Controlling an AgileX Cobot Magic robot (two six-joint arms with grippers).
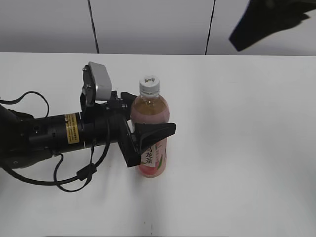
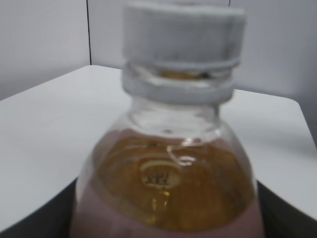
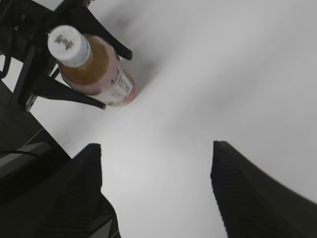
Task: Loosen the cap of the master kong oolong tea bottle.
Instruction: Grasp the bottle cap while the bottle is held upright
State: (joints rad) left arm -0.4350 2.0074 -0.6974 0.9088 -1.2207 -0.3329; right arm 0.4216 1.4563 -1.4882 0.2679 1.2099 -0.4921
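The master kong oolong tea bottle (image 1: 150, 111) stands upright on the white table, with amber tea and a pink label. Its white cap (image 1: 149, 85) is on the neck. My left gripper (image 1: 148, 129) reaches in from the left and is shut on the bottle's body, one finger in front and one behind. The left wrist view shows the cap (image 2: 183, 32) and the bottle's shoulder (image 2: 168, 183) very close. My right gripper (image 3: 156, 146) is open and empty, high above the table, to the right of the bottle (image 3: 99, 69) and cap (image 3: 68, 44).
The white table (image 1: 237, 148) stretches right and forward of the bottle. The left arm and its cables (image 1: 44, 136) lie across the table's left side. A grey panelled wall (image 1: 148, 24) stands behind. The right arm shows as a dark shape (image 1: 269, 24) at top right.
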